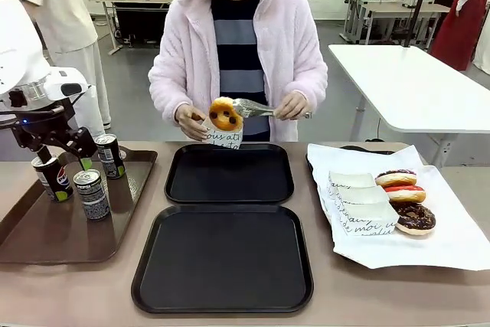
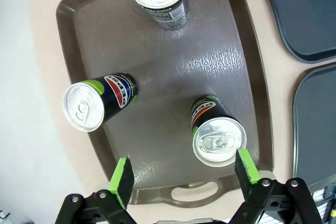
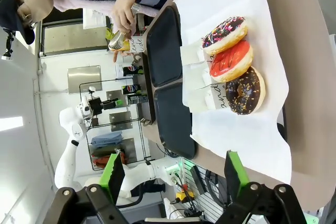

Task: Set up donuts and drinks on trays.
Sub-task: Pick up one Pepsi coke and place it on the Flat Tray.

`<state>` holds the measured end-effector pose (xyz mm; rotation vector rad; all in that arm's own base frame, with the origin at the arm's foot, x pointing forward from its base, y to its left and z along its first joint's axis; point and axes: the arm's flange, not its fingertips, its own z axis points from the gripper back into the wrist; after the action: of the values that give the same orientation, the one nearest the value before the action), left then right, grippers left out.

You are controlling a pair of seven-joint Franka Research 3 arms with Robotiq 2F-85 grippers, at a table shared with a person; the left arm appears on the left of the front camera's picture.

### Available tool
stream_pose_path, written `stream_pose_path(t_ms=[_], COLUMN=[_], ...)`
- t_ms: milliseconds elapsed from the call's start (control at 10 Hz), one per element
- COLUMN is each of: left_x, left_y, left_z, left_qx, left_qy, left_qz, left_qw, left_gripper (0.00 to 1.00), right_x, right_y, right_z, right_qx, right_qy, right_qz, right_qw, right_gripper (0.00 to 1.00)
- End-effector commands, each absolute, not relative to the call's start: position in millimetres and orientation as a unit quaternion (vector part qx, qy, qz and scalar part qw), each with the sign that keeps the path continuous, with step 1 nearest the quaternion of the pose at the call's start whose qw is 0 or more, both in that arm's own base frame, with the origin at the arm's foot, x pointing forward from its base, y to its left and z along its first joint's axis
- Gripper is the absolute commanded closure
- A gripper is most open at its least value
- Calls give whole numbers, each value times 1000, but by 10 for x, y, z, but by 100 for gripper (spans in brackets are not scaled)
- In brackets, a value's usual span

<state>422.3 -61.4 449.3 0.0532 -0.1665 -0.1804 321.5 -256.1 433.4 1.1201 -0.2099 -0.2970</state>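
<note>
Closest in, the near black tray (image 1: 222, 258) lies flat on the tabletop (image 1: 69, 296). Left of it, on the brown tray (image 1: 31, 235), three cans (image 1: 93, 194) stand upright, long axis vertical, pull tabs up. The left jaws hang over them spread wide, gripping nothing, and one can sits just by a green pad (image 2: 245, 166). The right jaws are wide open and empty too, looking at three iced donuts (image 3: 231, 61) in a row on white paper (image 1: 452, 243), icing up, paper holders (image 1: 360, 204) alongside. Further back is the second black tray (image 1: 228, 174). Behind it the person's tongs (image 1: 256, 106) hold a glazed donut (image 1: 225, 114) on edge, hole facing the robot, over a holder (image 1: 223, 138) in the other hand (image 1: 190, 122).
</note>
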Motion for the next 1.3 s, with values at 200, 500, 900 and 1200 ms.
stream_pose_path(t_ms=[200, 500, 900, 1200], left_x=[4137, 4130, 4283, 4391], left_y=[-791, -892, -874, -890], left_z=[4500, 4385, 4144, 3972], left_qx=[38, 43, -12, -11], left_qy=[-95, -91, -91, -78], left_qz=[-87, -10, 66, 71], left_qw=[991, 995, 994, 994], left_gripper=[0, 0, 0, 0], right_x=[3217, 3217, 3217, 3217], right_y=[-2551, -2551, -2551, -2551], right_z=[4320, 4320, 4320, 4320], right_qx=[535, 535, 535, 535], right_qy=[-103, -103, -103, -103], right_qz=[-137, -137, -137, -137], right_qw=[828, 828, 828, 828], right_gripper=[0, 0, 0, 0])
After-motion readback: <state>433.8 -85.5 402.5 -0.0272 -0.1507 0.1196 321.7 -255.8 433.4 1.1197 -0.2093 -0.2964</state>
